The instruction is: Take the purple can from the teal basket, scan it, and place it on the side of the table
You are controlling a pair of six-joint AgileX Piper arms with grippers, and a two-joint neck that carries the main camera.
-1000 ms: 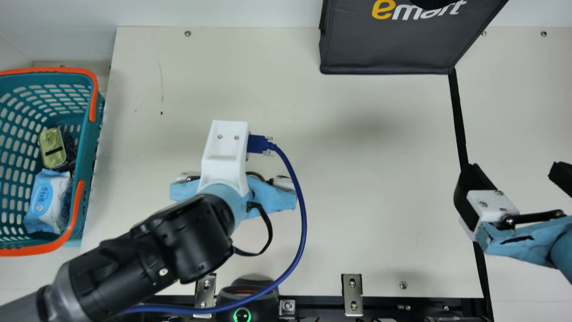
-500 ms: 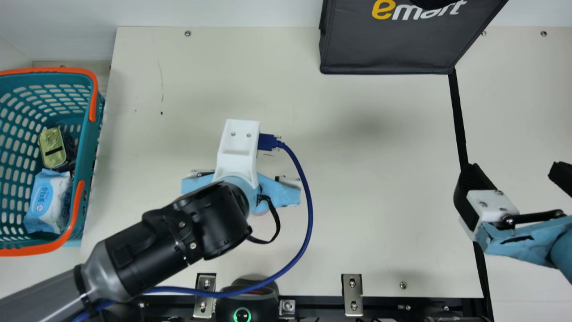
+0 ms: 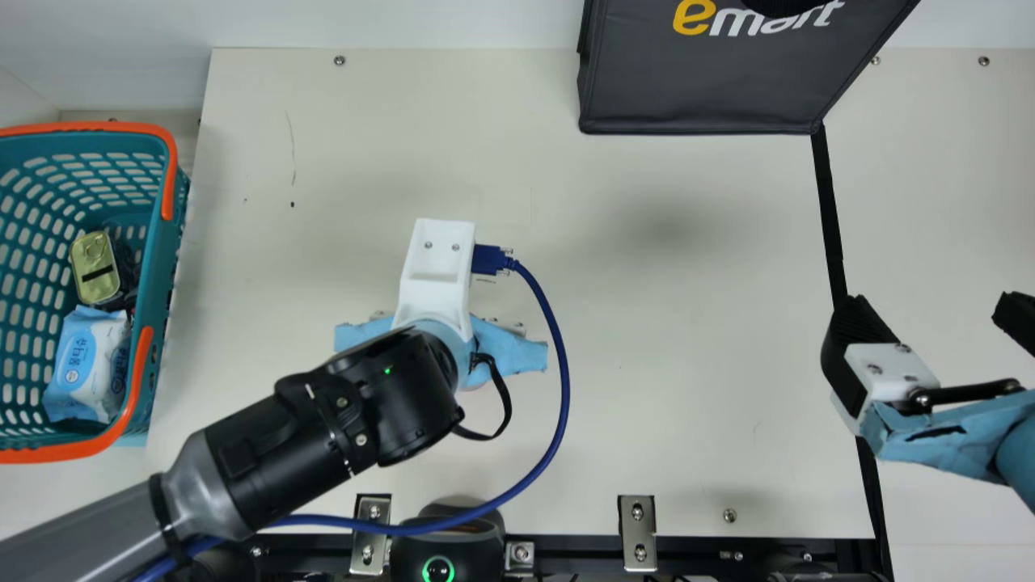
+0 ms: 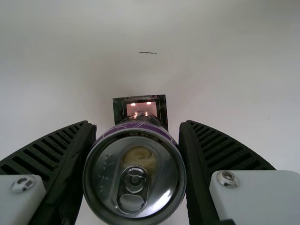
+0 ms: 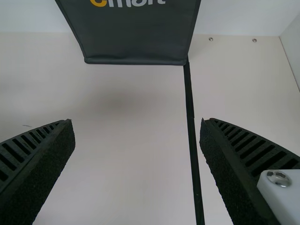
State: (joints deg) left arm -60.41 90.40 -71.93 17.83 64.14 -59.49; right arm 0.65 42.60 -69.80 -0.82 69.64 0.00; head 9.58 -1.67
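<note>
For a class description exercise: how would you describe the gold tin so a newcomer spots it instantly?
At the main view's left edge stands an orange-handled teal basket. Inside, just above a blue-and-white pack in that view, lies the tin. It alone is gold, a rounded rectangle with a pull ring and a short black bar.

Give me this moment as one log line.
Left hand: closed on purple can | Can: out of teal basket, near lit window, likely scanner | Right hand: open, empty | Basket: gold tin, blue-white packet inside

high main view facing down, nearer wrist views, right sharing main's bag [image 3: 695, 89]
</note>
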